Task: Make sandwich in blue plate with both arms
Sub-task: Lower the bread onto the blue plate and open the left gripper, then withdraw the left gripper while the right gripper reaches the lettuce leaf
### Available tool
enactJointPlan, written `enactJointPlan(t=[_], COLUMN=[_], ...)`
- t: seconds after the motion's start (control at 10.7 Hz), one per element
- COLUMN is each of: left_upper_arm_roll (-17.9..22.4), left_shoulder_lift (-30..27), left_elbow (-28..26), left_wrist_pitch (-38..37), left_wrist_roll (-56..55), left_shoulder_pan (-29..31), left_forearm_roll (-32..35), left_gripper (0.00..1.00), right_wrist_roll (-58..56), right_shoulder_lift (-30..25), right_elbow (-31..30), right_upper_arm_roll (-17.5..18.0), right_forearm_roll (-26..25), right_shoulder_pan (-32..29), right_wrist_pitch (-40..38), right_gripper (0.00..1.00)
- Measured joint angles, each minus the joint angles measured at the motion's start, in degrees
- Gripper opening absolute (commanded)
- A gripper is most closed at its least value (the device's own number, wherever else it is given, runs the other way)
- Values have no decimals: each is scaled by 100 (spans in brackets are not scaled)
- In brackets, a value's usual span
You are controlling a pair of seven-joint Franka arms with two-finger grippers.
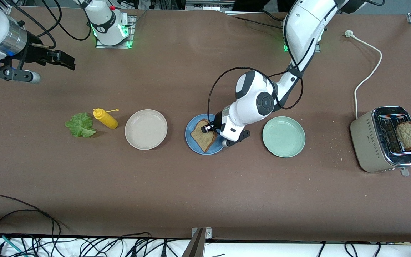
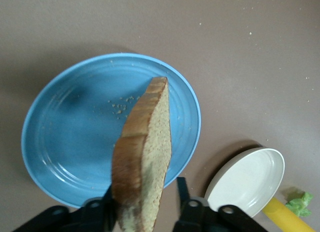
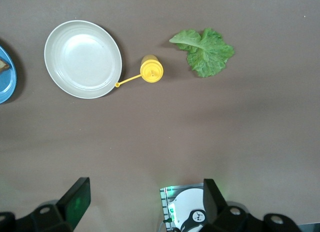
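Observation:
The blue plate lies mid-table with one brown bread slice on it. My left gripper is low over the plate's edge. In the left wrist view the slice stands tilted on edge over the plate. It leans on one finger, and a gap separates it from the other finger, so the left gripper is open. A second slice sticks out of the toaster. The lettuce leaf lies toward the right arm's end. My right gripper waits open, high above that end.
A yellow squeeze bottle lies beside the lettuce, with a beige-white plate between it and the blue plate. A mint-green plate sits between the blue plate and the toaster. The toaster's white cord trails toward the left arm's base.

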Motion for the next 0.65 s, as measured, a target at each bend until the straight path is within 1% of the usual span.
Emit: enactJointPlan(t=[0.09, 0.19, 0.28, 0.37, 0.56, 0.65], left_upper_arm_roll=[45, 86, 107, 114, 123, 127], left_shoulder_lift=[0, 0, 0, 0, 0, -1], left_elbow=[1, 3, 7, 8, 22, 57], left_wrist_pitch=[-25, -75, -164, -221, -392, -609], left_wrist_roll=[4, 19, 26, 27, 29, 61], left_shoulder_pan=[2, 9, 23, 34, 67, 102], left_forearm_roll=[33, 240, 575, 902, 1189, 1445], left_gripper=[88, 94, 96, 97, 100, 100], right_wrist_roll=[2, 3, 7, 8, 9, 9], right_shoulder_lift=[8, 23, 41, 53, 64, 64], right_elbow=[-1, -1, -1, -1, -1, -1], right_upper_arm_roll=[0, 0, -2, -5, -8, -8], right_forearm_roll=[0, 0, 0, 0, 0, 0], right_shoulder_pan=[0, -1, -2, -3, -4, -4], right_wrist_pitch=[86, 188, 253, 279, 289, 289], right_gripper=[100, 100, 100, 100, 100, 100])
